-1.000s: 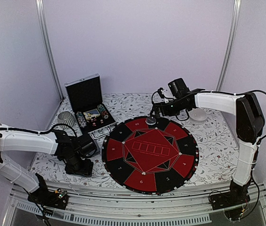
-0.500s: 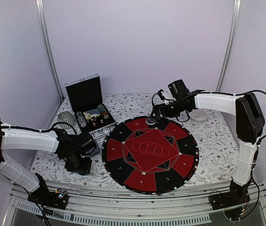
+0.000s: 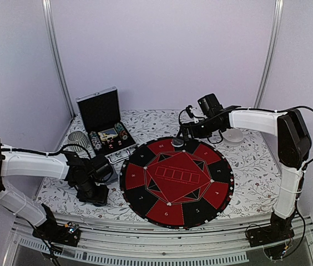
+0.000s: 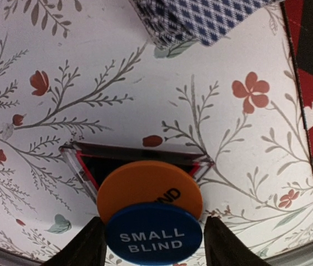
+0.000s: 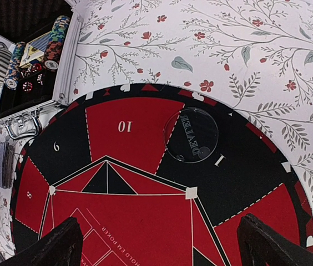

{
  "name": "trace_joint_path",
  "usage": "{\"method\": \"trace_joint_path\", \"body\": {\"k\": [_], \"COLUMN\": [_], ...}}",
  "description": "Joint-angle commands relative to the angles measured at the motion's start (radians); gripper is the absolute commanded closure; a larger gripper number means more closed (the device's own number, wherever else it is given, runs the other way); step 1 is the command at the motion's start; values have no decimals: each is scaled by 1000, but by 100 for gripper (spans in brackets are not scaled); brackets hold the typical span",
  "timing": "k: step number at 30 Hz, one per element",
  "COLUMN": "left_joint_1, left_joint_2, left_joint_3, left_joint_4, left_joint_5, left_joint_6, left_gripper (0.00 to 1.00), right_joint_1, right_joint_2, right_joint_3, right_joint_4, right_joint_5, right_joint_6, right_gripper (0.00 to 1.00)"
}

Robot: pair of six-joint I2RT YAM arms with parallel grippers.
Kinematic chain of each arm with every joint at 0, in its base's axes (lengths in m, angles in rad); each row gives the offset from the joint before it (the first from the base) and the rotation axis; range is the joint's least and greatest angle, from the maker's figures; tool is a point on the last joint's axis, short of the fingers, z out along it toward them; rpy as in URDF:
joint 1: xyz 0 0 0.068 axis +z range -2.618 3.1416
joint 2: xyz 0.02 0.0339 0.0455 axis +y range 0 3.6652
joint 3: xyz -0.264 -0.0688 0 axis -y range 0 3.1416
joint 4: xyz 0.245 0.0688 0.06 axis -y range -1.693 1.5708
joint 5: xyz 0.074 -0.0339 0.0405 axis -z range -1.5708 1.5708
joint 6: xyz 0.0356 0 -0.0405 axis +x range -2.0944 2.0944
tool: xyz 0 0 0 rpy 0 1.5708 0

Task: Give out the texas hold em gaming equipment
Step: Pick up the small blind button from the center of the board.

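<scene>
In the left wrist view my left gripper (image 4: 154,245) is low over the flowered tablecloth, a finger against each side of the blue SMALL BLIND button (image 4: 154,233). Behind it the orange button (image 4: 145,185) lies on the black triangular marker (image 4: 90,163). A deck of checked-back cards (image 4: 201,19) lies just beyond. My right gripper (image 5: 170,246) is open and empty above the far part of the mat (image 5: 145,216), near a clear DEALER disc (image 5: 191,136). Striped poker chips (image 5: 54,44) stand in the open case (image 3: 104,119).
The round red-and-black mat (image 3: 176,180) fills the table's middle. The left gripper (image 3: 92,191) works left of it, the right gripper (image 3: 182,133) at its far edge. A grey ribbed cup (image 3: 77,138) stands left of the case; a white dish (image 3: 233,136) at back right.
My left gripper has shifted slightly left and away from the near edge, then held still. The right arm has hardly moved.
</scene>
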Motion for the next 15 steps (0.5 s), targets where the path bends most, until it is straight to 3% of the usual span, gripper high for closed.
{"method": "trace_joint_path", "body": {"k": [1, 9, 15], "left_joint_1": [6, 5, 5], "left_joint_2": [-14, -25, -41], "left_joint_3": [7, 5, -3], "left_joint_4": [-13, -29, -45], "left_joint_5": [14, 13, 13], "left_joint_6": [11, 8, 8], "left_gripper": [37, 45, 44], "right_joint_1": [-2, -2, -1], "right_joint_2": [7, 5, 6], "right_joint_3": [4, 9, 9], "right_joint_4": [-6, -8, -9], "right_joint_5": [2, 0, -1], "right_joint_6": [-9, -10, -10], "right_gripper": [1, 1, 1]}}
